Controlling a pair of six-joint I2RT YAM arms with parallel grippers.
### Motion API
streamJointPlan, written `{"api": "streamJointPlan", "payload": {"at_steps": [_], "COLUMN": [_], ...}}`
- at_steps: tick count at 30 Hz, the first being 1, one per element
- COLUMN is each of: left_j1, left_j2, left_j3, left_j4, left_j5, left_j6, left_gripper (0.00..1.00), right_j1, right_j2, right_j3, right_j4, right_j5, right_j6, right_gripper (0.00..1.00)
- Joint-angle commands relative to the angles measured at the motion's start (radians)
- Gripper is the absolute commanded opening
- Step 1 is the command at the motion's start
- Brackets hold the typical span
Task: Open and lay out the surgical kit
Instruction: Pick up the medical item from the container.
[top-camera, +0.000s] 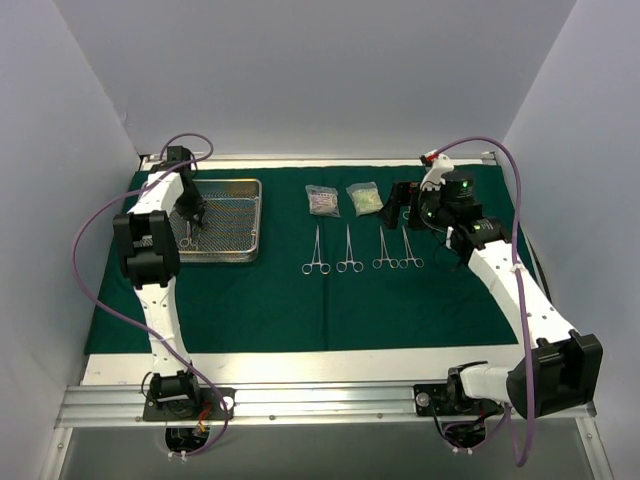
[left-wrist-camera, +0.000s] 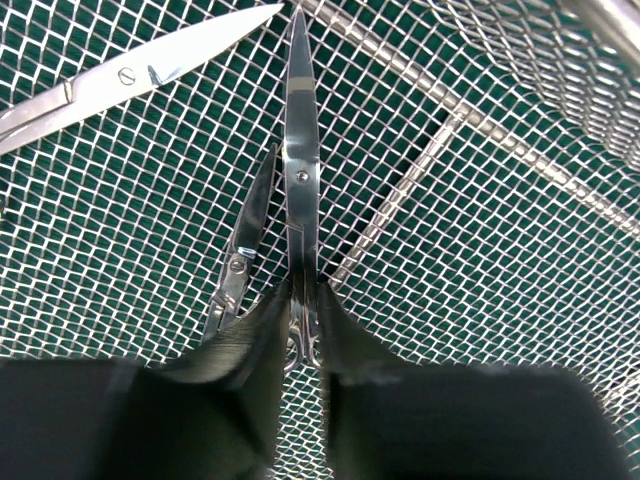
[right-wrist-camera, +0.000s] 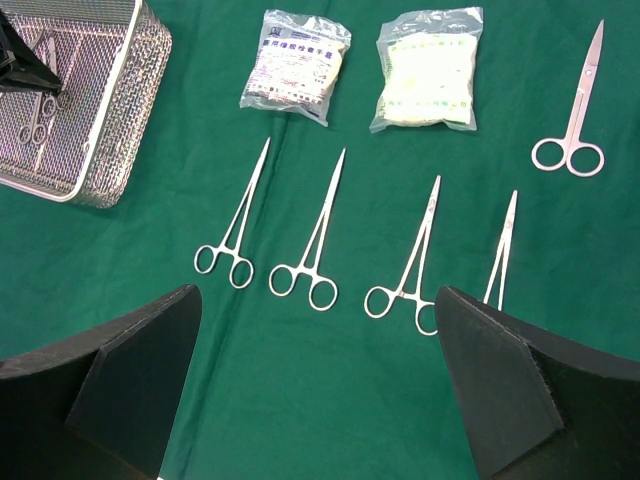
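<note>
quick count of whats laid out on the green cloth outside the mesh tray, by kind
clamps: 4
scissors: 1
pouches: 2
total: 7

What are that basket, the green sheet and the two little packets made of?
The basket looks like bare steel wire mesh: silvery, shiny, an open grid. The green sheet seems woven cloth: matte, softly creased. The printed packet and the yellowish packet look like clear plastic film: glossy, crinkled, contents showing through.
</note>
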Motion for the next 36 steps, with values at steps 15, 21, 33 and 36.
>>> {"api": "streamJointPlan", "payload": {"at_steps": [15,21,33,36], "left_j1": [-0.012,-0.016,-0.067,-0.119], "left_j2": [-0.094,-0.153,-0.288,-0.337], "left_j3": [0.039,0.018,-0.068,-0.102], "left_j4": [-0.034,-0.027,-0.039,-0.036], "left_j5": [0.035,0.029,0.048,0.055], "left_j6": [0.066,0.069,0.020,-0.007], "left_gripper": [0.02,0.02,0.02,0.02], "right_j1": [0.036,0.065,0.190,0.232], "right_j2": [-0.044,-0.030,0.073,0.136], "right_j3": [0.001,0.001,0.004,0.007], "right_j4": [0.011,0.044,0.242,0.339], "right_j5": [0.016,0.004,-0.068,-0.093], "right_j6": [0.013,0.036,0.158,0.204], "right_gripper": [0.97,0.97,0.97,0.98]}}
